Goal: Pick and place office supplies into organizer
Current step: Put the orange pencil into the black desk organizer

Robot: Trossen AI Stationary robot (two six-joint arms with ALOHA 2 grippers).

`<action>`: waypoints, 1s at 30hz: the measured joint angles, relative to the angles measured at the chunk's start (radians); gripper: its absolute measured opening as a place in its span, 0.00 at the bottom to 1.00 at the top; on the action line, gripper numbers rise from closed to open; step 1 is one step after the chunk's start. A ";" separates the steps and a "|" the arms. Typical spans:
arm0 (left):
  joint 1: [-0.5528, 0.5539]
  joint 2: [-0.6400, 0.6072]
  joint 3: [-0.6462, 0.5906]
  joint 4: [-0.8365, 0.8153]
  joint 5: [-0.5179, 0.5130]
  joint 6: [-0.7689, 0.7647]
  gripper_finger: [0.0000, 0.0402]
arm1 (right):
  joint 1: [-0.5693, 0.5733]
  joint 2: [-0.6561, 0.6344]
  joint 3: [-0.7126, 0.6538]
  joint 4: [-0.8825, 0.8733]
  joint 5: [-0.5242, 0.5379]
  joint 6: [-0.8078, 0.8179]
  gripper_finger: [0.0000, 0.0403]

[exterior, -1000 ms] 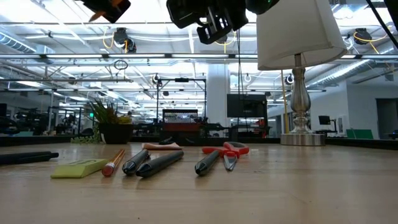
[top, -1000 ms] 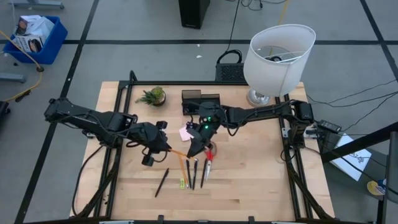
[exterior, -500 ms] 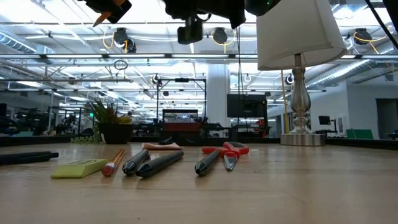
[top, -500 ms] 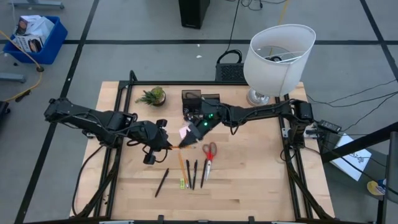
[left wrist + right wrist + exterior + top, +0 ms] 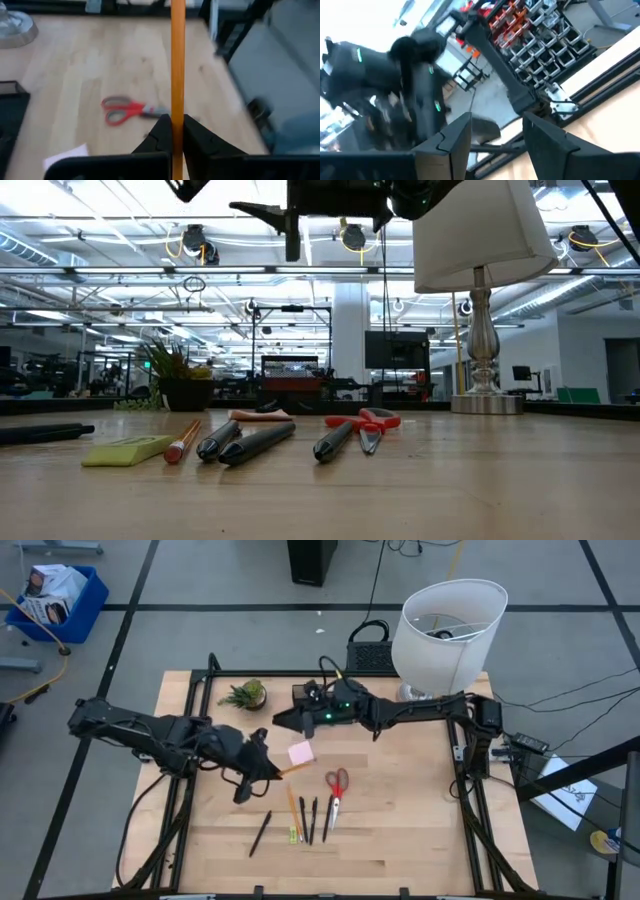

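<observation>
My left gripper [image 5: 268, 768] hangs above the table's middle, shut on an orange pencil [image 5: 177, 60] whose free end points toward the table's right [image 5: 292, 770]. My right gripper [image 5: 281, 720] stands open and empty [image 5: 495, 135], held level in front of the dark organizer [image 5: 322, 696] at the far edge. On the table lie the pink sticky-note pad [image 5: 301, 753], red-handled scissors [image 5: 337, 783], a second orange pencil [image 5: 293, 808], black pens [image 5: 313, 820] and a yellow-green piece [image 5: 296, 834]. My left gripper pinches the pencil's shaft [image 5: 177, 116] between its two fingers [image 5: 161, 131]. The pencil runs along the fingers and sticks out well past their tips. It is lifted clear of the table.
A big white lamp [image 5: 447, 632] stands at the far right corner and a small potted plant [image 5: 246, 694] at the far left. One more black pen [image 5: 260, 833] lies apart near the front edge. Bare wood lies to the right of the scissors.
My right gripper has drawn away from the pencil's free end toward the far edge and the organizer, rising and rolling until it points level toward the table's left. The pencil stays in my left gripper, which has rolled a little in place.
</observation>
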 joint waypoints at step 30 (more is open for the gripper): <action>0.142 -0.415 0.001 0.060 -0.040 -0.509 0.08 | 0.136 -0.079 0.022 0.371 0.393 -0.249 0.32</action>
